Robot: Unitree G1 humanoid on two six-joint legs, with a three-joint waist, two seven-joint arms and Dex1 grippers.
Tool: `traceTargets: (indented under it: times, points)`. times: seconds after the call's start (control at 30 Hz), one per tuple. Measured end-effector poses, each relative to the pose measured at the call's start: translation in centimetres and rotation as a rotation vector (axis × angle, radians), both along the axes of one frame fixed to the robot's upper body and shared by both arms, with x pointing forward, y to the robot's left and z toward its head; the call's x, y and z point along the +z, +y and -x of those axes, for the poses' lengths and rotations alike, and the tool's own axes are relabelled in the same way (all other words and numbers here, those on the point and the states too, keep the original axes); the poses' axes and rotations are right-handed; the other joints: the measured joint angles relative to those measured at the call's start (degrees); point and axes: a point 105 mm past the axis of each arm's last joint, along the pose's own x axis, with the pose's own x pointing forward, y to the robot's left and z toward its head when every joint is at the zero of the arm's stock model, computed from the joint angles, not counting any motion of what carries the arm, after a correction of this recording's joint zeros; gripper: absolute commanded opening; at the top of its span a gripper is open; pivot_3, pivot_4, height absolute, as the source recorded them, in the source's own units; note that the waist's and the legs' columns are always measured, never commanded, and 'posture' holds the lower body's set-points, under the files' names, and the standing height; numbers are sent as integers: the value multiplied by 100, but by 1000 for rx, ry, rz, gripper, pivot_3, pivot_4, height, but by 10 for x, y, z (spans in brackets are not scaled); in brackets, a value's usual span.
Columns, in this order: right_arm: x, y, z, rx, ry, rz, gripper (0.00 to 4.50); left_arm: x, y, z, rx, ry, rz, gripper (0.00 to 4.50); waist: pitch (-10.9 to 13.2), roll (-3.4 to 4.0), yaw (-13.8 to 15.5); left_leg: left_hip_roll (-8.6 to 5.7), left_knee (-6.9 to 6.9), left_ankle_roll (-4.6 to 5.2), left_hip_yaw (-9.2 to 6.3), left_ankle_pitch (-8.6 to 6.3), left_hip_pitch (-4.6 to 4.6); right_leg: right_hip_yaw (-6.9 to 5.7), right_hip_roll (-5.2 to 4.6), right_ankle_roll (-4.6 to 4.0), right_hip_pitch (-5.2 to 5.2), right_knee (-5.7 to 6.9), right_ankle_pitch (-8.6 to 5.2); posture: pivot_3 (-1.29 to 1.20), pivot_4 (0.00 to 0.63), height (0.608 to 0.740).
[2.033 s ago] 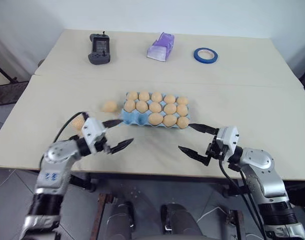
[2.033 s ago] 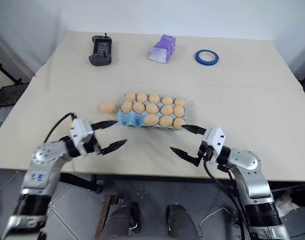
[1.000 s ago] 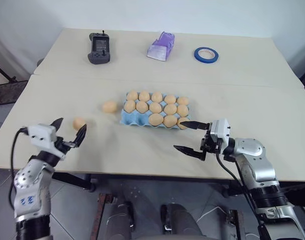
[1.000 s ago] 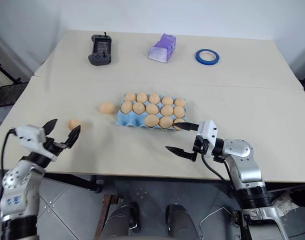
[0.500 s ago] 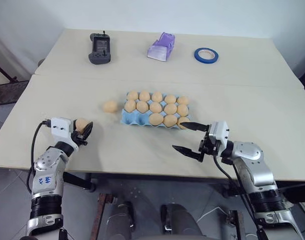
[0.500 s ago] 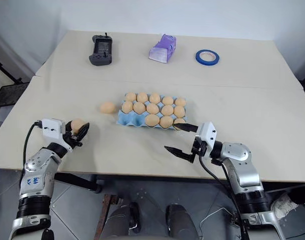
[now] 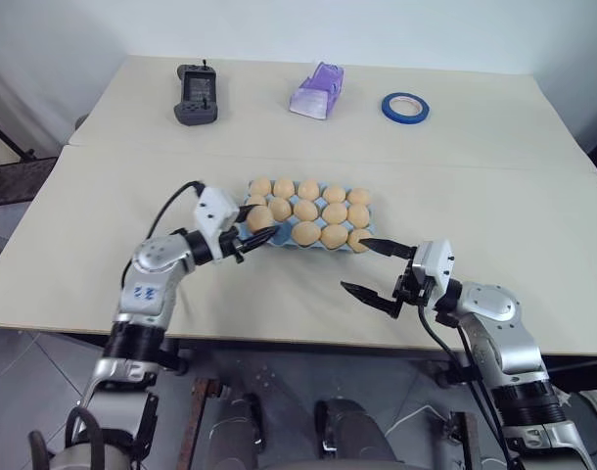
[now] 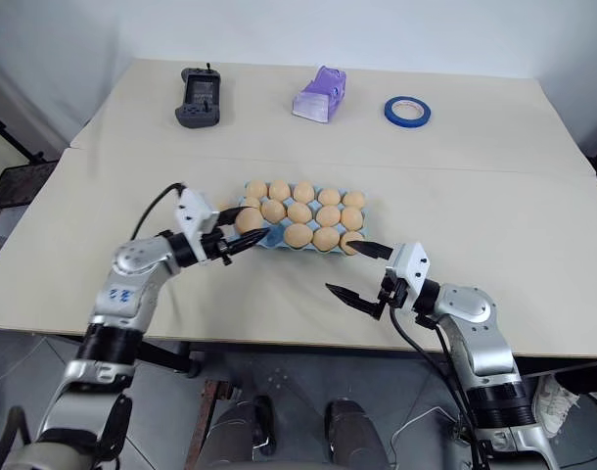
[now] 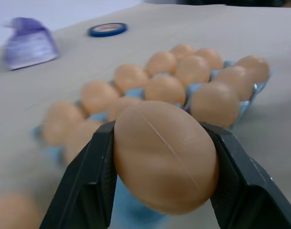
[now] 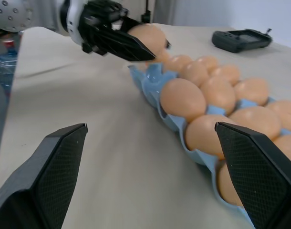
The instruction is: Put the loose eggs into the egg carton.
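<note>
Counting thirteen eggs [image 7: 306,209] seated in one egg carton [image 7: 276,241].

A pale beige table [image 7: 494,211] stands before a plain white wall [image 7: 377,29], grey tiled floor [image 7: 15,392] beneath.

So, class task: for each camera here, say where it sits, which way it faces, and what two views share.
Head stereo pair: looks down over the table at the egg carton; both arms show.
Left wrist: looks along the left gripper, shut on an egg, toward the carton.
Right wrist: faces the carton between the open right gripper.
Shared: both wrist views show the carton.
</note>
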Motion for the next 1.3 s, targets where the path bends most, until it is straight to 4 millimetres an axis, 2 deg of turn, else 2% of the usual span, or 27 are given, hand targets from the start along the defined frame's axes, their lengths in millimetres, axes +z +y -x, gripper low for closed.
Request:
traceTargets:
  times: [0.03, 0.07, 0.13, 0.27, 0.3, 0.43, 0.53, 0.67, 0.83, 1.03, 1.13, 1.3]
  points:
    - [0, -2, 1, -14, -2, -4, 4500, -1, -5, -3, -20, 11, 0, 2429, 0, 0, -9, 2, 0, 7, 0, 5, 0, 0, 3, 0, 0, 0, 0, 0, 150, 740]
    - [1, -3, 2, -27, -7, -7, 4500, -2, -9, -5, -35, 23, -3, 2638, 0, 0, -10, 3, 1, 12, 0, 9, 0, 0, 5, 1, 0, 1, -1, 0, 150, 740]
    - [2, -5, 2, -50, -14, -13, 4500, -5, -13, -9, -48, 39, -4, 3097, 0, 0, -8, 4, 2, 13, -1, 11, 0, -1, 8, 2, -1, 2, -1, 0, 150, 740]
    - [2, -6, 7, -78, -18, -19, 4500, -8, -13, -13, -51, 38, -6, 4322, 0, 0, 7, 5, 13, 11, -4, 10, 0, -2, 6, 3, 3, 6, -2, 0, 150, 740]
    - [3, -6, 8, -82, -19, -21, 4500, -8, -12, -14, -51, 36, -7, 4469, 0, 0, 8, 4, 17, 1, -4, 2, 0, -2, 4, 4, 4, 7, -1, 0, 150, 740]
    - [3, -6, 10, -97, -15, -25, 4500, -9, -8, -13, -50, 12, -19, 4469, 0, 0, -1, 2, 21, 0, -3, -2, 0, -1, 0, 12, 7, 10, 4, 0, 150, 740]
    - [4, -5, 11, -98, -19, -27, 4500, -10, 10, -3, -34, -6, -2, 4469, 0, 0, -26, 7, 16, -1, -3, -1, 0, -1, 3, 11, 4, 11, 3, 0, 150, 740]
    - [4, -5, 12, -79, -14, -19, 4500, -9, 48, 20, 5, -40, -11, 4469, 0, 0, -34, 13, 7, -2, -3, 3, 1, 0, 8, 2, -1, 13, -2, 0, 150, 740]
    - [6, -6, 6, -60, -10, -8, 4500, -25, 112, 64, 155, -19, -23, 4469, 1, 0, -77, 11, 1, -8, -5, -3, 3, -4, -2, -2, -1, 10, -3, 0, 150, 740]
    - [9, -4, -2, -52, -32, -33, 4500, -35, 160, 94, 414, -11, -2, 4469, 0, 0, -32, 1, -5, -3, -14, -5, 2, -11, -26, -6, 9, -10, -1, 0, 150, 740]
    - [4, -6, -5, -56, -17, -45, 4500, -41, 170, 101, 523, 3, 49, 4469, 0, -1, -13, -4, -22, -3, -14, -5, 1, -15, -32, -7, 8, -24, -1, 0, 150, 740]
    - [8, -1, -8, -34, -28, -88, 4500, -44, 175, 98, 620, 42, 144, 4469, 0, 0, -26, -3, -39, -5, -14, -3, 0, -18, -23, -13, 1, -23, -5, 0, 150, 740]
